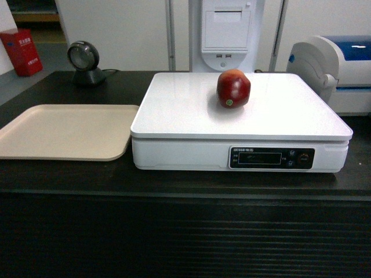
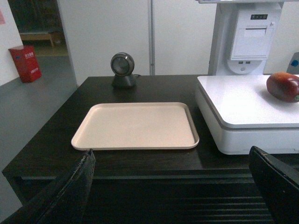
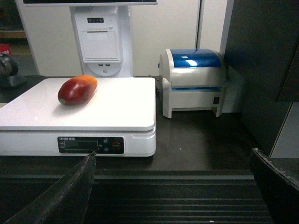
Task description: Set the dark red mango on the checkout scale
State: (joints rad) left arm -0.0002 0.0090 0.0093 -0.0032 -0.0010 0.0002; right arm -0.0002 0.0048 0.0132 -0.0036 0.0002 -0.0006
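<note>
Left gripper [image 2: 170, 186]: jaws wide apart, empty. Dark red mango [image 1: 233, 88] lies on the scale [image 1: 191, 116], toward its back edge, on the checkout [image 1: 174, 231]. Right gripper [image 3: 173, 186]: likewise spread, empty. Risk: the mango's rounded body may roll if the scale is knocked.

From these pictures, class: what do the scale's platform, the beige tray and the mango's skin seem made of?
Scale platform: likely glossy white plastic or coated metal, since it shows reflections. Beige tray: probably matte moulded plastic, with a rounded raised rim. Dark red mango: smooth, waxy skin with highlights.
</note>
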